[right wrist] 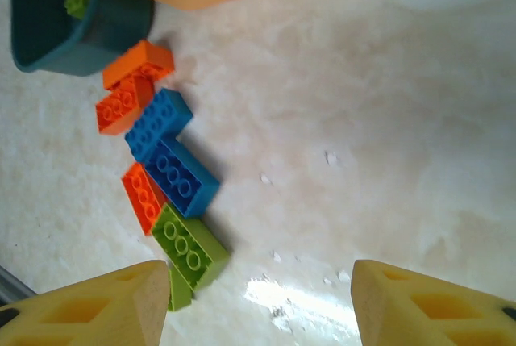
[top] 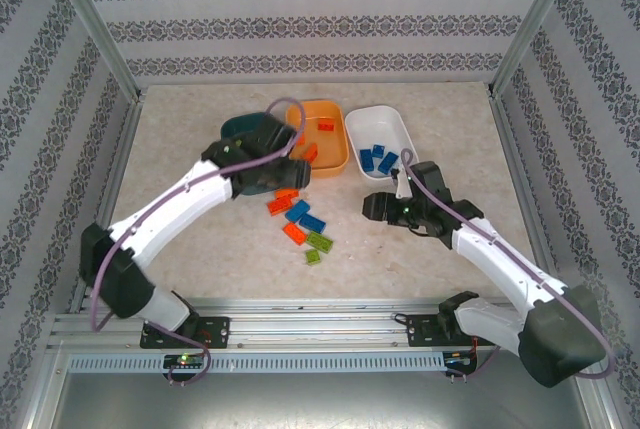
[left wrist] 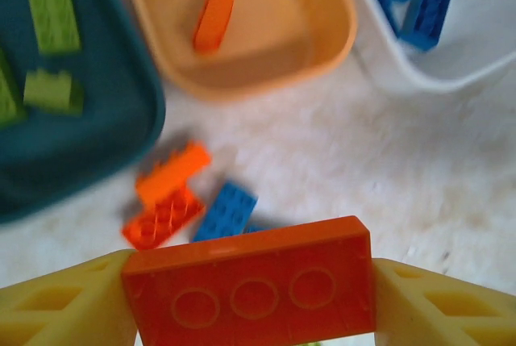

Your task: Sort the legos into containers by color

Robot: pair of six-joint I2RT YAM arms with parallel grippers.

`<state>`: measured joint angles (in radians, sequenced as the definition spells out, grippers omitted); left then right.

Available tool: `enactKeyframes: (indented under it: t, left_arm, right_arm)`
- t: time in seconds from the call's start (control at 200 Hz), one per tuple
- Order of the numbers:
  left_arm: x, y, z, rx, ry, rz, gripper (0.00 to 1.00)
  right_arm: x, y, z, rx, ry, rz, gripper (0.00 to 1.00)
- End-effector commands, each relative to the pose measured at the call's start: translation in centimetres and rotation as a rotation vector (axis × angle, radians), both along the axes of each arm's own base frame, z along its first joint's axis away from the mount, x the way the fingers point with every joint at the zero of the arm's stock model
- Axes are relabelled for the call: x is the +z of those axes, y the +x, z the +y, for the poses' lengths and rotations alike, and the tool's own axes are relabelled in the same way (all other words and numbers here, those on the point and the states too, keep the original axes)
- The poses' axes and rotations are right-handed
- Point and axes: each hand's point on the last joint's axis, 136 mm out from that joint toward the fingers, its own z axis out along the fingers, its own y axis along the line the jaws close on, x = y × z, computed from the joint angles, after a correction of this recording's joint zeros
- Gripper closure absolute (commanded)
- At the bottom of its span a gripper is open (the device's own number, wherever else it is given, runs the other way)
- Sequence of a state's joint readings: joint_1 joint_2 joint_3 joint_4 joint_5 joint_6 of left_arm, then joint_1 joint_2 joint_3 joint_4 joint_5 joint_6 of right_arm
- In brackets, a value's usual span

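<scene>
Above the worktop (right wrist: 363,120), just short of the tubs: pinching orange-red brick (left wrist: 250,277) w/ left end effector (left wrist: 251,304), flat btwn both fingers. Hovering w/ right end effector (right wrist: 258,306), spread wide, nothing btwn fingers, beside loose legos (right wrist: 173,173): blue, orange-red, lime, bunched on worktop. Lime in teal tub (left wrist: 97,144), orange-red in orange tub (left wrist: 274,31), blue in white tub (left wrist: 484,39).

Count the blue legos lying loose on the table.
2. One blue lego lies beside an orange brick; the second blue lego touches it, next to a green brick. Others may be hidden.
</scene>
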<state>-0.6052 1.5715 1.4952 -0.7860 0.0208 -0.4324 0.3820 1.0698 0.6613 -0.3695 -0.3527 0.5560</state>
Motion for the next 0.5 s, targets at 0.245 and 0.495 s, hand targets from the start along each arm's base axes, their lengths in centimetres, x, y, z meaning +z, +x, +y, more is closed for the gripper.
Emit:
enactKeyframes:
  t: [0.245, 0.495]
  left_arm:
    - [-2.8, 13.1, -3.7, -0.129, 0.121, 0.005, 0.31]
    - [-6.0, 18.4, -4.4, -0.111, 0.162, -0.009, 0.31]
  right_arm:
    - [-2.0, -4.3, -1.1, -0.035, -0.008, 0.049, 0.39]
    - [-2.4, -5.9, -2.0, -0.029, -0.039, 0.055, 0.39]
